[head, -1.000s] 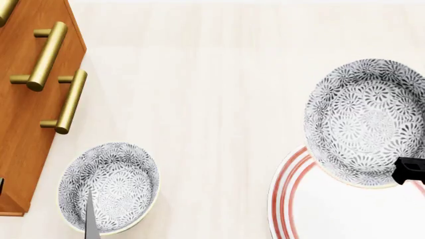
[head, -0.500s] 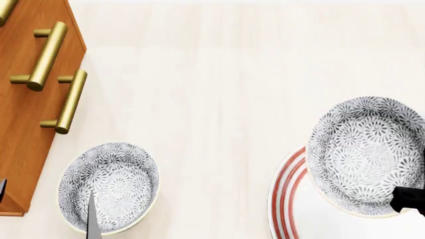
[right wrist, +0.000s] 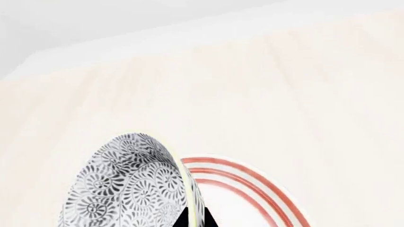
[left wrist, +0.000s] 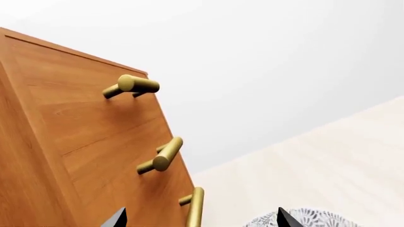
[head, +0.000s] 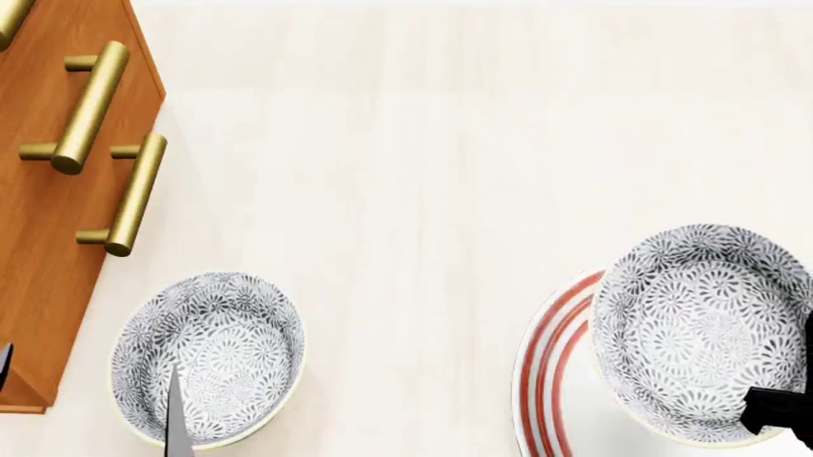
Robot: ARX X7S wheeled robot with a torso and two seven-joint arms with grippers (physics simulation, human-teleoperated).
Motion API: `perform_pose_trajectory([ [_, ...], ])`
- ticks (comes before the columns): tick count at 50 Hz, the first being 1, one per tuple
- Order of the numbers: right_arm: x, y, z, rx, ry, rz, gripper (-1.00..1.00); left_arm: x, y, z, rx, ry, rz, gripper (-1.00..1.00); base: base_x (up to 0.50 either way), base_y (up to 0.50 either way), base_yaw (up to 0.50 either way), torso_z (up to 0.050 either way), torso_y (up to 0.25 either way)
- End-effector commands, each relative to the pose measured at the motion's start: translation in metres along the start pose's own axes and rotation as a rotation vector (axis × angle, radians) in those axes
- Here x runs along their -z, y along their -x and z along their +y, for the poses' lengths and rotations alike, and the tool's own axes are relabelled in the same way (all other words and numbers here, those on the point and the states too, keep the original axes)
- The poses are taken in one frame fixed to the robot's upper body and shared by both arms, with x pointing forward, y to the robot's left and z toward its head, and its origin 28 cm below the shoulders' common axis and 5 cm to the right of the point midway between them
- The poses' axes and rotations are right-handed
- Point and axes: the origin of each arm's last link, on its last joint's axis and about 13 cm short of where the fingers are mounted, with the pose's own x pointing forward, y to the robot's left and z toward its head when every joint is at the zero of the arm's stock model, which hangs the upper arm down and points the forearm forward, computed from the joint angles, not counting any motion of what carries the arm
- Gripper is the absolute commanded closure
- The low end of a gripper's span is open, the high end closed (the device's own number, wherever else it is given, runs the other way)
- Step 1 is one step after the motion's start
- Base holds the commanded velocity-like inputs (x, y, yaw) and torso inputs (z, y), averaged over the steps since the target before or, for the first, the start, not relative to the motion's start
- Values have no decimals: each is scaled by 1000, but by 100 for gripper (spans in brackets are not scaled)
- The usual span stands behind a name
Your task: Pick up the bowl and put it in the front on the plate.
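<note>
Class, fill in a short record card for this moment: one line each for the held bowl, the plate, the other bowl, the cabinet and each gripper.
held bowl: bowl gripped at its rim, over the plate
plate: red-ringed plate, partly under the bowl
other bowl: second bowl on the table, near the cabinet
cabinet: wooden cabinet with brass handles
right gripper: right gripper shut on bowl rim
left gripper: left gripper open, empty

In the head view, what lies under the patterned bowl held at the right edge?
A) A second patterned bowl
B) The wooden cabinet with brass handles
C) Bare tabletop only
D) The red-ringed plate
D: the bowl, gripped at its rim by the right gripper, overlaps the plate, whose red rings show beside and below it; the other bowl sits apart near the cabinet.
</note>
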Motion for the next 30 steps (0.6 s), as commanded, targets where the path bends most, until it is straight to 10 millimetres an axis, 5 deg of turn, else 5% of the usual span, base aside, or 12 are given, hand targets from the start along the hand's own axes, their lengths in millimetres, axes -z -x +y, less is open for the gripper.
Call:
perform_pose_trajectory([
  [1, 3, 0, -2, -6, -17, -22, 100, -3, -2, 1, -6, 7, -28, -100, 0, 0, 0, 0, 0],
  [30, 13, 7, -3, -13, -14, 26, 100, -1, -2, 1, -4, 16, -12, -100, 0, 0, 0, 0, 0],
])
